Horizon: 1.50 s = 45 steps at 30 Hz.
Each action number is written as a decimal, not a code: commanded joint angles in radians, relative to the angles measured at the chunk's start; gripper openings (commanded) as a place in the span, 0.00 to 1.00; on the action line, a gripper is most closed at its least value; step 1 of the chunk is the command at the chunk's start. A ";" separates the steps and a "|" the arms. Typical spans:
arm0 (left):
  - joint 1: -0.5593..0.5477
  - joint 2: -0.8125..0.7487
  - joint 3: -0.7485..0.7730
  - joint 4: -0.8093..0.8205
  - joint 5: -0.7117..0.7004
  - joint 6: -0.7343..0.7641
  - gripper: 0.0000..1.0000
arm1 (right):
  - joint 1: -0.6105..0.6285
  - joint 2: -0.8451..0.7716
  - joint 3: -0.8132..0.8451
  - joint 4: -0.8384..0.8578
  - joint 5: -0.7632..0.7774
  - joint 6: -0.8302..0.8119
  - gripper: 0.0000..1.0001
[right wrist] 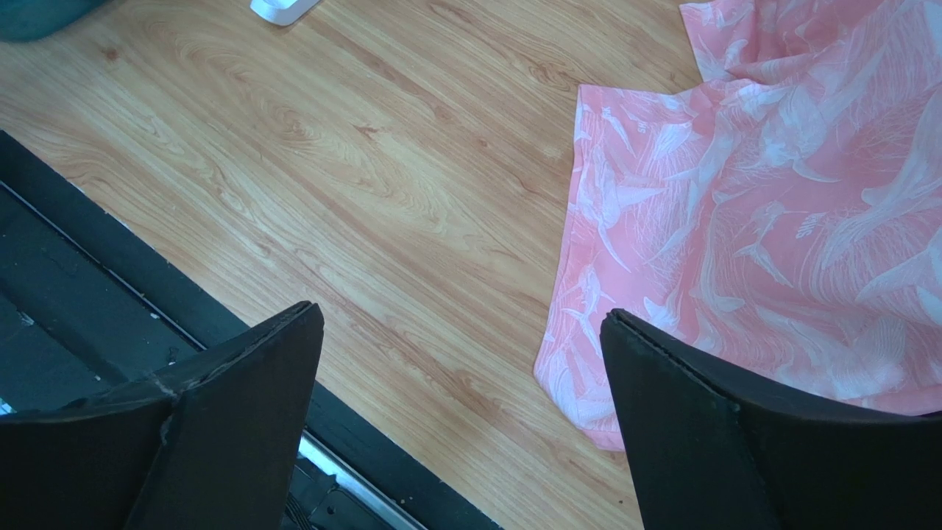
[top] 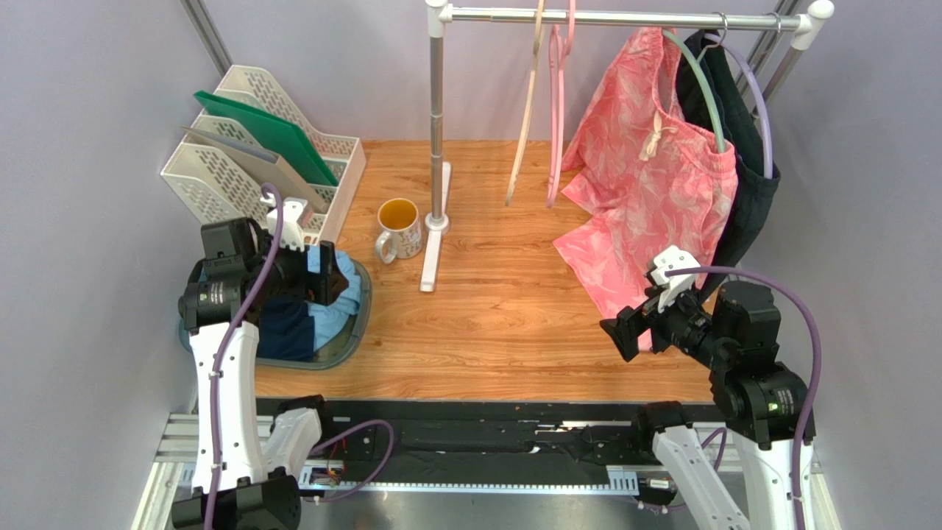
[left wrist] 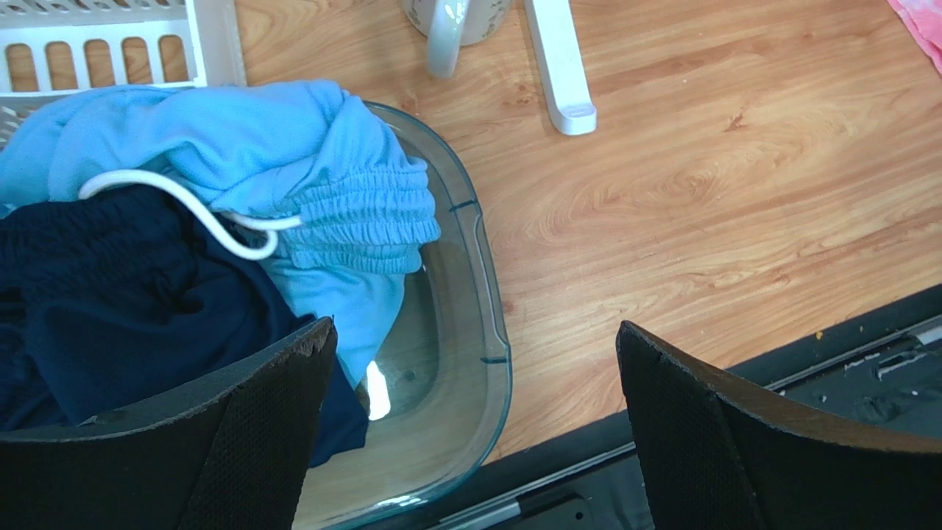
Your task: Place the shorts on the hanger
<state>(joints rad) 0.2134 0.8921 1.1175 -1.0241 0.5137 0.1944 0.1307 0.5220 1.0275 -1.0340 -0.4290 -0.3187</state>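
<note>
Along the left edge of the bench (top: 498, 331), seen from above: shows the shorts (top: 285, 328) bunched in a grey tub (top: 352, 337) beside a light blue garment (top: 341, 289), too crumpled to give any long axis. Puts the left gripper (top: 327, 276) just over that heap. Finds the hanger (top: 556, 122) well apart on the rail (top: 619, 17), long axis vertical, hook up, between a beige hanger (top: 526, 99) and pink patterned shorts (top: 647, 177). Sets a mug (top: 398, 229) and the rail's post (top: 437, 122) between.

At the left wrist: shows jaws spread, with the shorts at lower left and a white cord (left wrist: 188, 204) across them.

At the right wrist: shows the right gripper (right wrist: 459, 318) with jaws spread over bare wood, holding nothing.
</note>
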 commanded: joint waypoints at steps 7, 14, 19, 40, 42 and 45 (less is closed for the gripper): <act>0.000 0.064 0.155 0.010 -0.037 -0.098 0.99 | 0.003 0.075 0.068 0.012 -0.004 -0.008 0.99; 0.000 0.120 0.245 -0.031 -0.124 -0.089 0.99 | 0.003 0.130 0.105 0.003 -0.013 0.003 1.00; 0.033 0.212 0.285 -0.172 -0.262 0.091 0.99 | 0.001 0.156 0.121 -0.023 -0.024 -0.010 1.00; 0.382 0.741 -0.022 0.275 -0.471 0.543 0.98 | 0.004 0.182 0.137 -0.063 -0.088 -0.045 1.00; 0.391 0.760 -0.041 0.300 -0.497 0.554 0.90 | 0.004 0.173 0.132 -0.070 -0.090 -0.046 1.00; 0.417 0.720 -0.038 0.286 -0.491 0.568 0.48 | 0.004 0.165 0.129 -0.077 -0.096 -0.046 1.00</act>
<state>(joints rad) 0.5884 1.6535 1.0805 -0.8078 0.0769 0.7029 0.1307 0.7063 1.1259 -1.1122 -0.5014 -0.3492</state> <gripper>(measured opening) 0.679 0.998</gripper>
